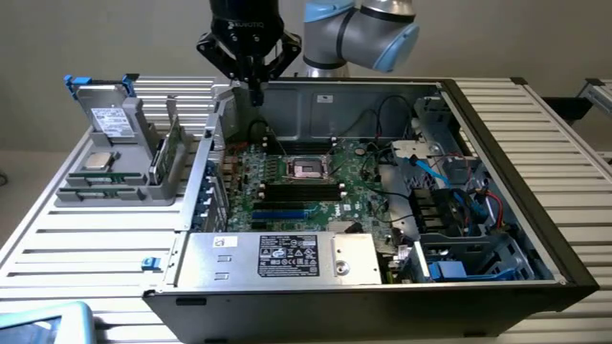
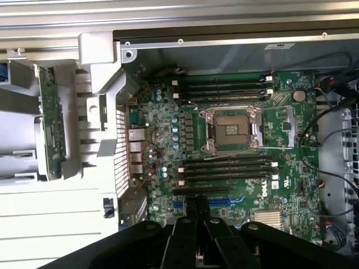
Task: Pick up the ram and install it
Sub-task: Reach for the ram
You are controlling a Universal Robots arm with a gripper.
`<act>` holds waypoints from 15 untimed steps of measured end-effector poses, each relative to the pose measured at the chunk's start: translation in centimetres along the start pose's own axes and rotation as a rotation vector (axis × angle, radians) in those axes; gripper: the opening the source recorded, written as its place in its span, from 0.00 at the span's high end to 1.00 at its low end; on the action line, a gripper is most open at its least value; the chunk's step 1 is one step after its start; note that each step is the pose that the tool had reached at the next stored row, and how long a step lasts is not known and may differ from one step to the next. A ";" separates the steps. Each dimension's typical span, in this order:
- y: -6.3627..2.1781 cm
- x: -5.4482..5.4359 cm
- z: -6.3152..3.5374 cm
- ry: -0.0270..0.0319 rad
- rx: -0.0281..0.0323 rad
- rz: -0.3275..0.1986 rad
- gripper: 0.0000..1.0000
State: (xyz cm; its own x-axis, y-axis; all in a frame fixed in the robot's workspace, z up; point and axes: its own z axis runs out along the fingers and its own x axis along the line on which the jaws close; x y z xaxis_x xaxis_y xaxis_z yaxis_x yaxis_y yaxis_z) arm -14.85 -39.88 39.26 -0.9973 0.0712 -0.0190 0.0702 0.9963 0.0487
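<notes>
Gripper (image 1: 254, 87): your tool's pinched shut, empty, upper centre (exterior view).
Ram (image 2: 50, 129): slotted in grey holder (image 1: 105, 190), exterior view's left.
Surface: pale slatted table (image 1: 86, 244).
Room: plain wall (image 1: 96, 36).

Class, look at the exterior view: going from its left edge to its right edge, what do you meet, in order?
Processor chip → ram → end effector → empty processor socket → blue cable → computer case's right wall.
</notes>
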 end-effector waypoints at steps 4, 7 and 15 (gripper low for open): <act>-0.12 1.8 -0.04 0.0000 0.0001 0.000 0.89; -0.21 3.0 -0.06 0.0000 0.0000 0.000 0.89; -0.35 6.0 -0.11 0.0000 0.0000 -0.001 0.89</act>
State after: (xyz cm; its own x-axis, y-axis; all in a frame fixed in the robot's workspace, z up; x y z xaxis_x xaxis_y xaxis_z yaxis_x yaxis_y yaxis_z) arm -20.87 -39.80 39.24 -0.9973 0.0706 -0.0190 0.0696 0.9964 0.0487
